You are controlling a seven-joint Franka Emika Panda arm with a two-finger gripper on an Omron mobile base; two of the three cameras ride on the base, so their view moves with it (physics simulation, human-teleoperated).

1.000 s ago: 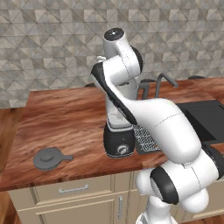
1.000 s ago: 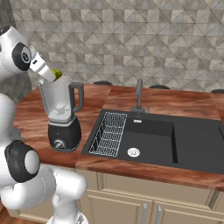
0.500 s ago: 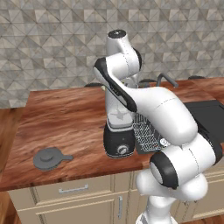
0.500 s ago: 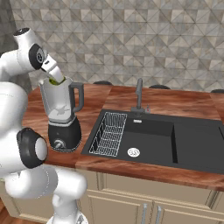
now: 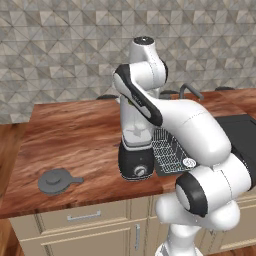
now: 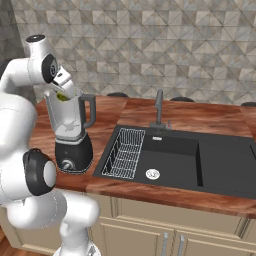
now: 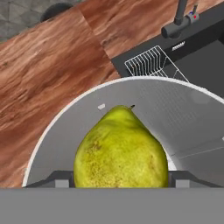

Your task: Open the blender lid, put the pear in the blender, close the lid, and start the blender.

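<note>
The pear (image 7: 120, 153), yellow-green, sits between my gripper's (image 7: 120, 180) two dark fingertips (image 7: 59, 179), which are shut on its sides. Right below it lies the round open mouth of the blender's clear jar (image 7: 65, 127). From the right base view, my gripper (image 6: 65, 90) hangs at the jar's top with the pear (image 6: 62, 97) at rim level. The blender (image 6: 72, 135) stands on the wooden counter left of the sink; its black base with the silver knob (image 5: 140, 172) faces front. The blender lid (image 5: 56, 181) lies flat on the counter, far left of the blender.
A black sink (image 6: 195, 160) with a wire rack (image 6: 125, 152) and a faucet (image 6: 158, 107) lies right of the blender. The wooden counter (image 5: 75, 135) stretches left toward the lid. A tiled wall (image 6: 165, 45) rises behind.
My arm has swung in over the blender, and the gripper with the pear has moved a little right and down to the jar's mouth. Blender and lid have stayed put.
</note>
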